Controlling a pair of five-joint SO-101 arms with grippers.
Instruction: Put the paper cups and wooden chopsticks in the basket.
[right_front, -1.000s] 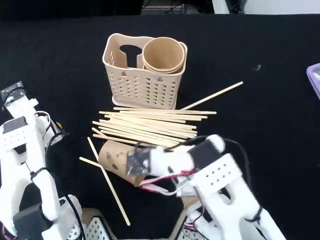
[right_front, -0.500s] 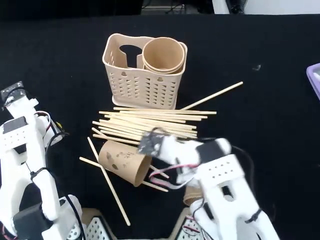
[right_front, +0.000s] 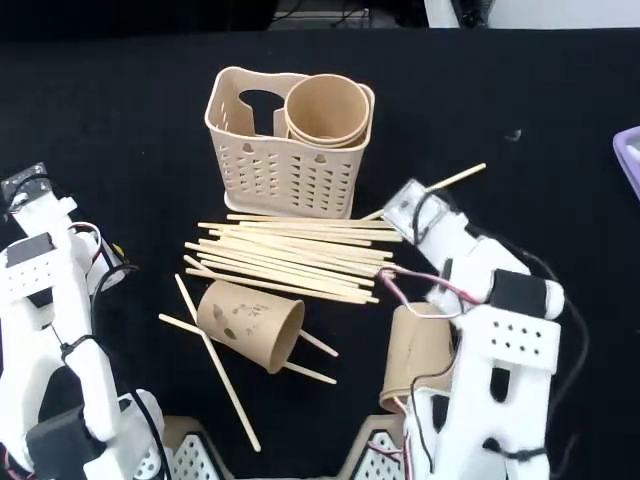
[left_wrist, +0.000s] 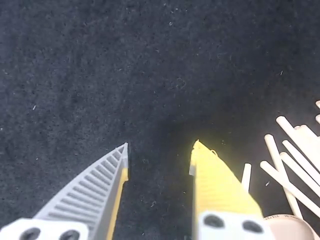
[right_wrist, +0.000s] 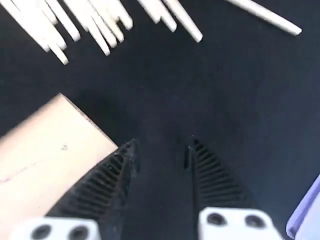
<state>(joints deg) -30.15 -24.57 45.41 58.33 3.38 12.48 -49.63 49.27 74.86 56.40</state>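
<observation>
The beige basket (right_front: 285, 160) stands at the back with nested paper cups (right_front: 327, 108) in one compartment. In front of it lies a pile of wooden chopsticks (right_front: 300, 250). One paper cup (right_front: 250, 325) rests on its side over two loose sticks, and another cup (right_front: 415, 355) lies by my right arm (right_front: 470, 265). My right gripper (right_wrist: 160, 145) is open over bare cloth, with that cup (right_wrist: 45, 145) beside one finger and chopstick ends (right_wrist: 90, 20) beyond it. My left gripper (left_wrist: 160, 146) is open above the cloth, chopstick ends (left_wrist: 290, 150) off to one side.
A black cloth covers the table. A purple object (right_front: 630, 155) sits at the far right edge and also appears as a lavender corner (right_wrist: 307, 215). One chopstick (right_front: 430, 190) lies slanted apart from the pile. My left arm (right_front: 40, 280) stands at the left edge.
My right arm has swung from over the lying cup to the right, across the chopstick pile, uncovering the second cup near its base. The left arm has not moved.
</observation>
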